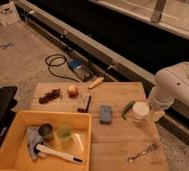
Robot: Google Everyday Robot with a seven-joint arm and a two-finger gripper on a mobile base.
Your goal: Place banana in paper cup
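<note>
The gripper (154, 111) is hanging at the right edge of the wooden table (118, 137), at the end of the white arm (177, 86) that is bending down from the right. Whether it is spread or closed cannot be told. It is sitting just right of the paper cup (140, 110), which is standing upright near the table's right side.

A green vegetable (128, 108) is lying just left of the cup, and a blue sponge (106, 113) is resting further left. The banana (95, 82) is lying at the far edge of the table, well apart from the cup and the gripper. An apple (73, 90) is sitting left of the banana.

A yellow bin (8, 150) is occupying the near left, holding a dark can (46, 131) and a green cup (64, 132). A metal utensil (143, 151) is lying at the near right.
</note>
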